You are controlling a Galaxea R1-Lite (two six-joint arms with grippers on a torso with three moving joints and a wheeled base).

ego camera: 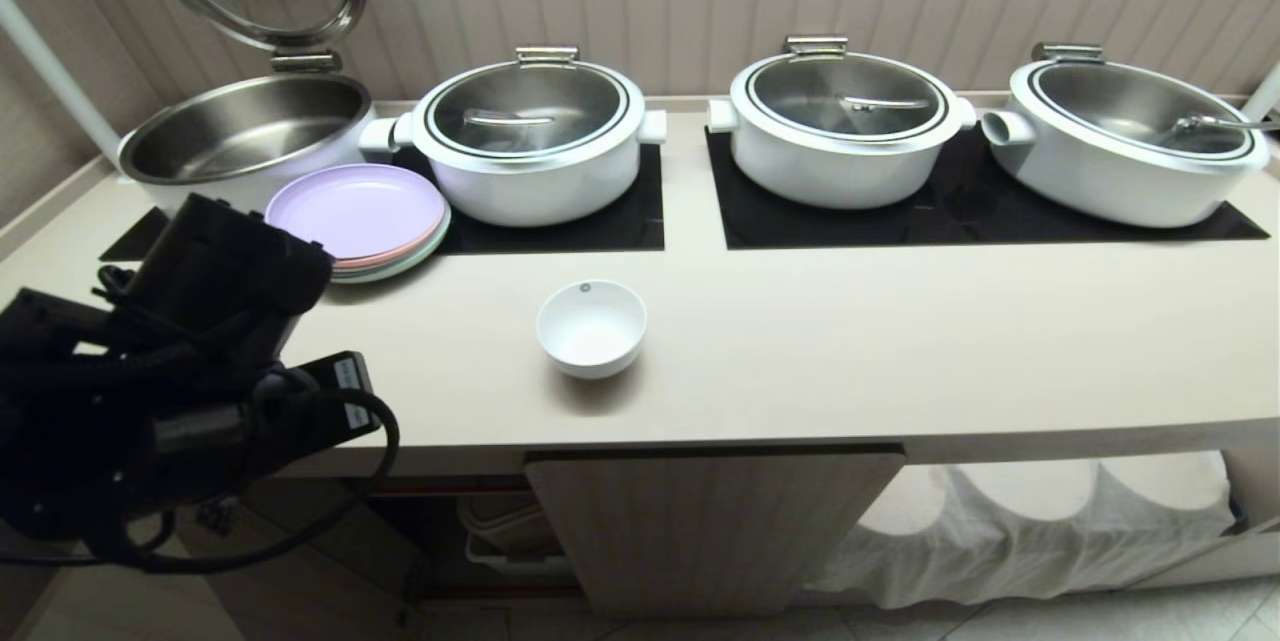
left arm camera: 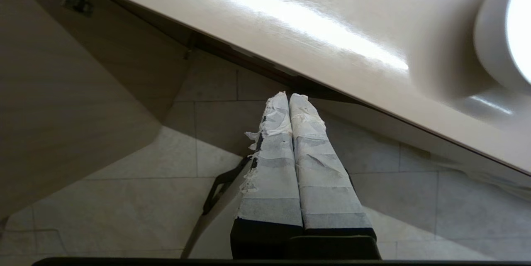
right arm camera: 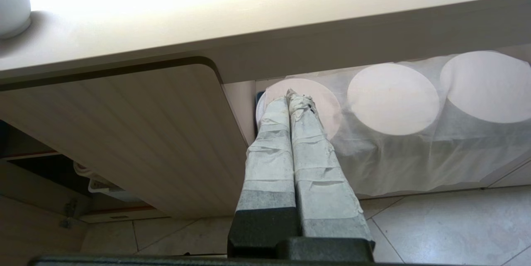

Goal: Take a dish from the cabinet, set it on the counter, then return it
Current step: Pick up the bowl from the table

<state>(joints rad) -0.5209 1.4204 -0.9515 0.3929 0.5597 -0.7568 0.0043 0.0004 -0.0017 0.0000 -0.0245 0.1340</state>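
The dish (ego camera: 591, 328), a small white bowl, stands upright on the beige counter (ego camera: 850, 341) near its front edge, with nothing touching it. It also shows at the edge of the left wrist view as the dish (left arm camera: 504, 33) and in the right wrist view as the dish (right arm camera: 12, 2). My left arm (ego camera: 180, 371) hangs off the counter's front left. The left gripper (left arm camera: 289, 98) is shut and empty, over the floor tiles below the counter edge. The cabinet (ego camera: 700, 521) has one fluted door shut, and a dark opening (ego camera: 450, 521) to its left. My right gripper (right arm camera: 292, 93) is shut, empty and low beside that door.
Three white lidded pots (ego camera: 530, 141) (ego camera: 840, 126) (ego camera: 1130, 136) sit on black panels at the back. A stack of pastel plates (ego camera: 358, 216) and an open steel pan (ego camera: 245, 126) with raised lid stand at back left. An open cabinet door (left arm camera: 62, 112) swings out left. White cloth (ego camera: 1050, 521) covers the shelf at the right.
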